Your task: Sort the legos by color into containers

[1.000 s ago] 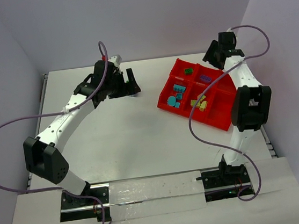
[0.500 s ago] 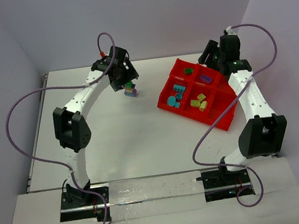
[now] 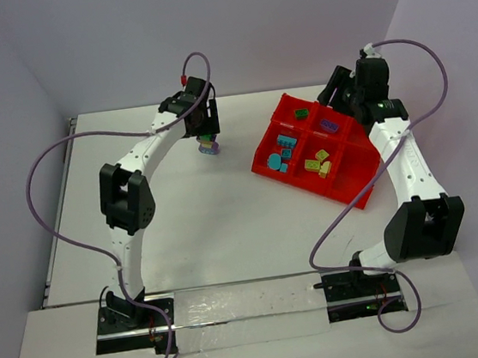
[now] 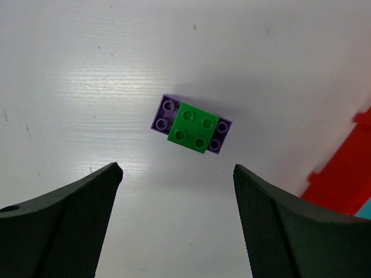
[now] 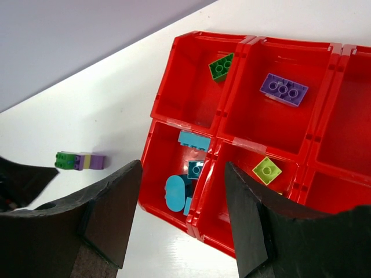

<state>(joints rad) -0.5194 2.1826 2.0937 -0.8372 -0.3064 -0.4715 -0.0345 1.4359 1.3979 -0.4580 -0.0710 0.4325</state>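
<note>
While clump sits studs-up, long axis points toward tray.

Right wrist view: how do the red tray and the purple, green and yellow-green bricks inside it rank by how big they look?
1. red tray, by far the largest.
2. purple brick.
3. green brick and yellow-green brick: they look about alike, too close to rank.

You had no text, number, brand or sign that you could read in any view; the red tray and the legos bore no legible marking
</note>
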